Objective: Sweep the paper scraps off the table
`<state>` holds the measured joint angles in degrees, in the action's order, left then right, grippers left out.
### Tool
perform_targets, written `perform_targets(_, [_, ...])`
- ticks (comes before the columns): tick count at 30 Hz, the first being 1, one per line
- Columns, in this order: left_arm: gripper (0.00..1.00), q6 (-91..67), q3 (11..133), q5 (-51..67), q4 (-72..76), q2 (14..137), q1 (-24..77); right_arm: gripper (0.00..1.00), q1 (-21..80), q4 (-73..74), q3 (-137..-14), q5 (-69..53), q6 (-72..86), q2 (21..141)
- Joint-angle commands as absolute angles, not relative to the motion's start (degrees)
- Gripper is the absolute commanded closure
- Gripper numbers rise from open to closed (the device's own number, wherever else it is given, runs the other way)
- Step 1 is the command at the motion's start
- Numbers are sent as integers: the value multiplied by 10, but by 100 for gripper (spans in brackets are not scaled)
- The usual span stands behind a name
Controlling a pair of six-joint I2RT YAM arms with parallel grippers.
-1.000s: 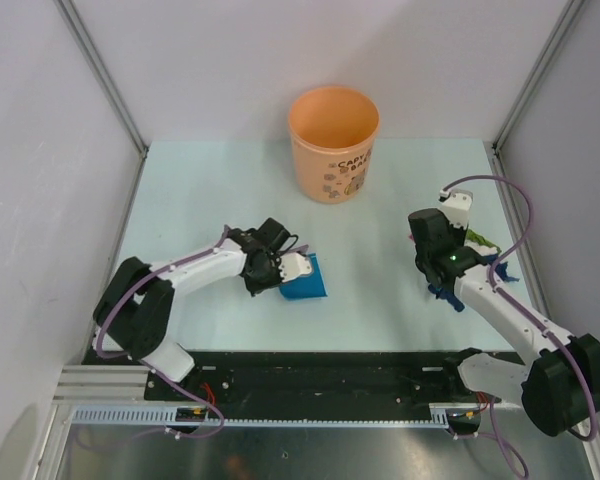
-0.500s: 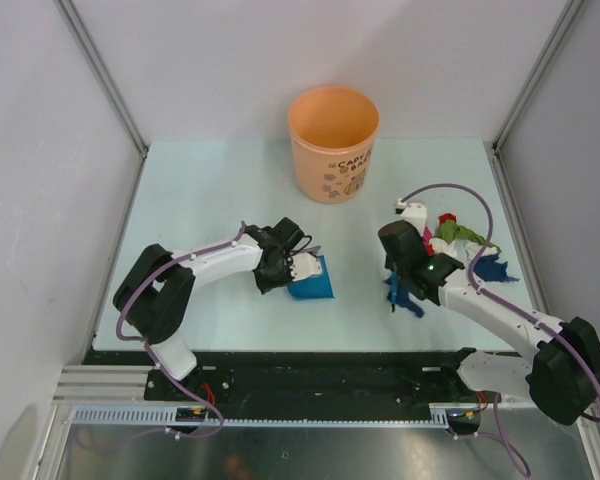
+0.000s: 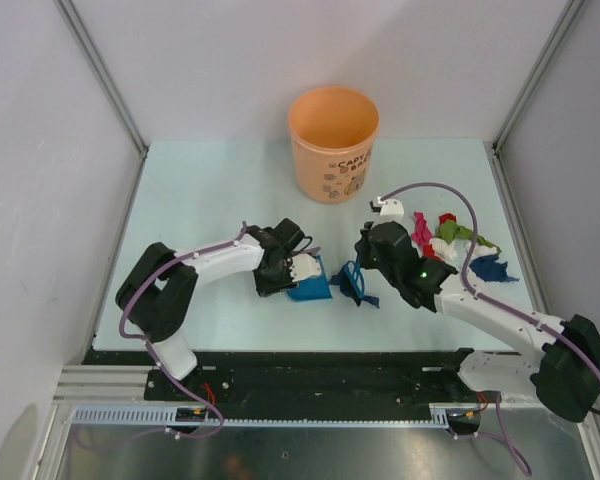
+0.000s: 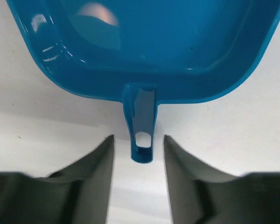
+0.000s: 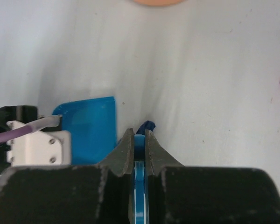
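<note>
Blue plastic is filling my left wrist view: the dustpan point(image 4: 149, 46) is lying flat on the tabletop point(image 3: 200, 190), left of centre, with its short handle point(image 4: 141, 112) pointing back at me. My left claw point(image 4: 138, 138) is standing released, one jaw on each side of that handle with a gap showing on both sides, so I am gripping nothing there.

Moving right, just beside the pan's open edge, the small blue brush point(image 3: 358, 287) is hanging low over the tabletop. Whether its bristles are touching I cannot tell. My right claw point(image 5: 139, 133) is clenched on its flat handle, as the right wrist view is showing plainly.

Behind the two arms, near the far edge, the orange bucket point(image 3: 333, 140) is standing upright. No scrap is showing in the part of its inside that I can see.

Further right, most of the paper scraps point(image 3: 445, 238) are lying in a loose cluster near the right edge: magenta, red, green and white pieces close together, with a blue piece point(image 3: 490, 268) a little nearer to me. None is showing in the pan, and the brush is standing between pan and cluster, right at a dark blue scrap beside the pan.

Judgement: both tools are sitting in position, and one dark blue scrap has been swept left, up to the pan. Remaining, as I am reading it: gripping the pan handle, drawing the scraps leftward into the pan, and tipping the load into the bucket.
</note>
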<state>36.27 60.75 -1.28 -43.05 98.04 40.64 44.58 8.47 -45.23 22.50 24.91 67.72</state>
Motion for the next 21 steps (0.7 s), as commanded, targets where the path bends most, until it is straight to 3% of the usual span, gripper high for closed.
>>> perform_targets(1, [43,368,612,24,-435,952,409,100,459,69,-488,220,205,614])
perform_targets(3, [35,385,600,46,-434,932,408,100,459,82,-487,223,197,584])
perform_targets(7, [29,419,560,97,-397,890,389,100,458,143,-485,265,181,550])
perform_targets(15, [30,446,476,196,-294,826,293,100,409,127,-401,211,156,465])
perform_targets(18, [30,470,451,194,-269,824,290,100,369,103,-367,165,184,431])
perform_targets(21, [37,458,459,161,-252,859,290,100,337,139,-363,208,225,430])
